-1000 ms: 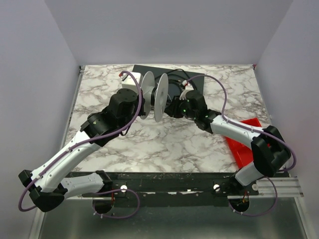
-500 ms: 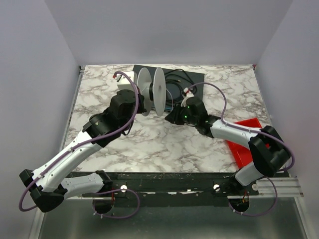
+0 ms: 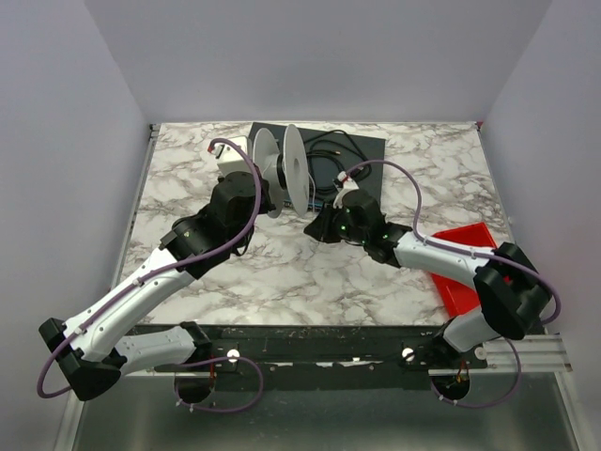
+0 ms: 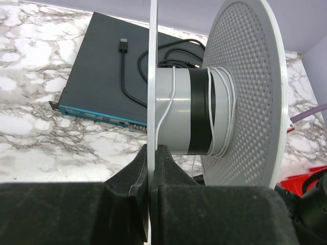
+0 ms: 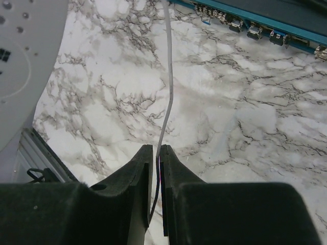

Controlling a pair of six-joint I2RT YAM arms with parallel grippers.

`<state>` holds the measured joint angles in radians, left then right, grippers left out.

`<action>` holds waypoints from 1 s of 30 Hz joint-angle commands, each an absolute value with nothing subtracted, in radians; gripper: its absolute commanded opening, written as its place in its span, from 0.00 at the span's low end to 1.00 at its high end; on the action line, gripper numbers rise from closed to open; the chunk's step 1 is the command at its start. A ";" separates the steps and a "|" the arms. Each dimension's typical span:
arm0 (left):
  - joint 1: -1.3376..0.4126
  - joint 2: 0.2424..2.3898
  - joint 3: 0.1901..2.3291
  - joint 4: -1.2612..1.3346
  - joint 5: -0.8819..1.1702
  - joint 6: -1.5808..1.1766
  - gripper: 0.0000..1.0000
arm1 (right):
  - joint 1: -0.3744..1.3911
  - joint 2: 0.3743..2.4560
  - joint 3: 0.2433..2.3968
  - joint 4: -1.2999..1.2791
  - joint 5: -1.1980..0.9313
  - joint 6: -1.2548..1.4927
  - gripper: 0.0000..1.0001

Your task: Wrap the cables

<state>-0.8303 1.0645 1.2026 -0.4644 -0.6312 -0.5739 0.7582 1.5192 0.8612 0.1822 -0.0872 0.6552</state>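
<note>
Nearer and further left than a second ago, the right gripper (image 5: 156,150) pinches the thin white wire (image 5: 168,92), best kept taut while the left gripper (image 4: 152,151), clamped on the flange of the spool (image 4: 245,92), presents the partly wound hub.

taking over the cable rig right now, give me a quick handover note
The left gripper is shut on the rim of the spool's near flange, holding the spool on edge above the table, near the black box.
The right gripper is shut on the wire, which leads off toward the spool.
Done: a few turns of wire lie on the hub.
Left: wind on the rest. How much wire remains is not visible.
</note>
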 commanded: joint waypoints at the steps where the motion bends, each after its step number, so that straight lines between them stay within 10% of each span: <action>1: -0.828 1.062 1.222 -0.368 -0.694 -0.603 0.00 | 0.780 1.475 0.847 0.153 -0.036 0.660 0.18; 30: -0.827 1.082 1.239 -0.366 -0.738 -0.581 0.00 | 0.800 1.416 0.860 0.034 0.027 0.626 0.24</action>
